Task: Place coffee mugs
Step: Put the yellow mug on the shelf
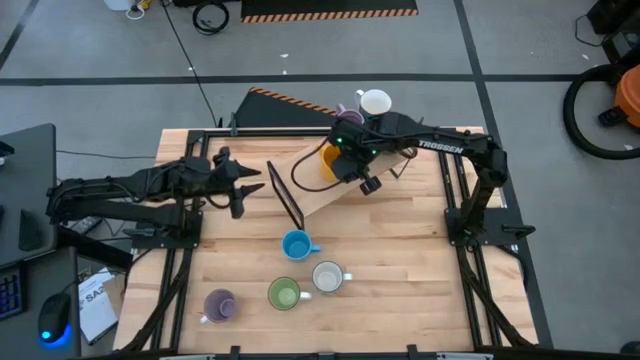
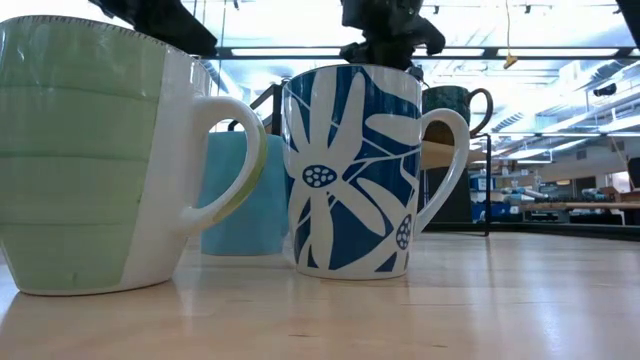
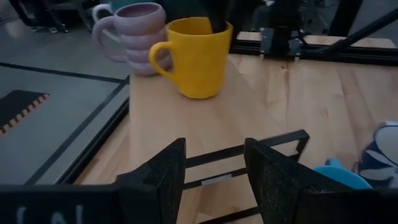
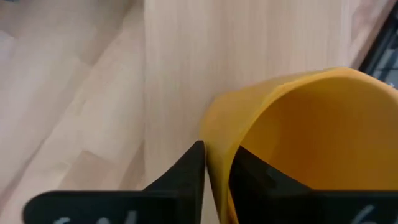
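Right gripper (image 4: 216,171): at the far middle of the table, on the raised board; its two fingers straddle the yellow mug's wall, one inside the cup and one outside, with only a narrow gap. Whether the pads press the wall or have just let go, cannot tell.
Yellow mug (image 1: 328,160): upright on the board (image 1: 335,190), handle toward the left in the left wrist view.
Lilac mug, far (image 3: 134,34): just behind the yellow mug, touching or nearly so.
White mug, far (image 1: 375,102): at the table's far edge, beyond the right arm.
Left gripper (image 1: 242,186): on the left side of the table, above it, pointing toward the rack (image 1: 285,195); fingers (image 3: 163,180) apart, holding nothing.
Blue mug (image 1: 296,245): mid-table, near the rack's front end.
White flowered mug (image 1: 327,277): in front of the blue mug, near the green mug.
Green mug (image 1: 284,293): near the front edge.
Lilac mug, near (image 1: 219,305): left of the green mug, apart from it.
Dark mug (image 2: 455,110): seen in the low view, raised behind the flowered mug.
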`<state>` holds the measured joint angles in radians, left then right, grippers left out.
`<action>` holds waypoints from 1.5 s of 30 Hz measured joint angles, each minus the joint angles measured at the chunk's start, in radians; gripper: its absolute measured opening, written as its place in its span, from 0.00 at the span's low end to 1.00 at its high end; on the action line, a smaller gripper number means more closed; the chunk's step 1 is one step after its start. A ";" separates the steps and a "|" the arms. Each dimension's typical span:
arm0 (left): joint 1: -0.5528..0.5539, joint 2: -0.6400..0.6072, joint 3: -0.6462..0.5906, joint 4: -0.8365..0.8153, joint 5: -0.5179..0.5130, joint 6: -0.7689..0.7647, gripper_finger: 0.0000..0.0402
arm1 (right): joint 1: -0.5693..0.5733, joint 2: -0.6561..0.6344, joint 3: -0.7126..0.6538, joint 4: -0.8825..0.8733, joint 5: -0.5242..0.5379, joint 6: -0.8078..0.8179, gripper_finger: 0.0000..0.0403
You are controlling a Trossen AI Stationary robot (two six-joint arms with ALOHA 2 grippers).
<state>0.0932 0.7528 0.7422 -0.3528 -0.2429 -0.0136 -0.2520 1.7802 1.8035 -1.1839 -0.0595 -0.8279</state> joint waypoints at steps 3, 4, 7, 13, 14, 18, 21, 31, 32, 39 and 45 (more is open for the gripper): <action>-0.002 0.000 0.000 -0.015 0.022 0.000 0.43 | 0.004 0.000 -0.003 0.009 0.055 0.019 0.22; -0.002 0.000 0.000 -0.019 0.029 0.000 0.43 | 0.004 0.000 -0.003 0.010 0.067 0.024 0.23; -0.001 0.000 0.000 -0.021 0.030 0.000 0.43 | 0.003 0.000 -0.004 0.015 0.076 0.039 0.27; -0.001 0.000 0.000 -0.022 0.030 -0.001 0.43 | 0.008 0.000 -0.005 0.046 0.166 0.065 0.33; -0.002 0.000 0.000 -0.022 0.030 -0.001 0.43 | 0.008 0.000 -0.005 0.049 0.178 0.066 0.34; -0.002 0.000 0.000 -0.022 0.030 0.000 0.43 | 0.007 0.000 -0.005 0.061 0.197 0.065 0.34; -0.002 0.000 0.000 -0.022 0.030 0.000 0.43 | 0.008 0.000 -0.005 0.083 0.198 0.066 0.34; -0.002 0.000 0.000 -0.028 0.030 0.000 0.43 | 0.006 0.000 -0.005 0.139 0.248 0.068 0.34; -0.002 0.000 0.000 -0.029 0.030 0.000 0.43 | 0.003 0.000 -0.005 0.140 0.249 0.068 0.34; -0.002 0.000 0.000 -0.036 0.030 0.000 0.43 | -0.007 0.000 -0.005 0.170 0.250 0.074 0.34; -0.002 0.000 0.000 -0.044 0.030 -0.001 0.43 | -0.006 0.000 -0.005 0.191 0.276 0.131 0.34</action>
<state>0.0914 0.7525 0.7422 -0.3973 -0.2127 -0.0143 -0.2584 1.7802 1.7985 -0.9932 0.2169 -0.6967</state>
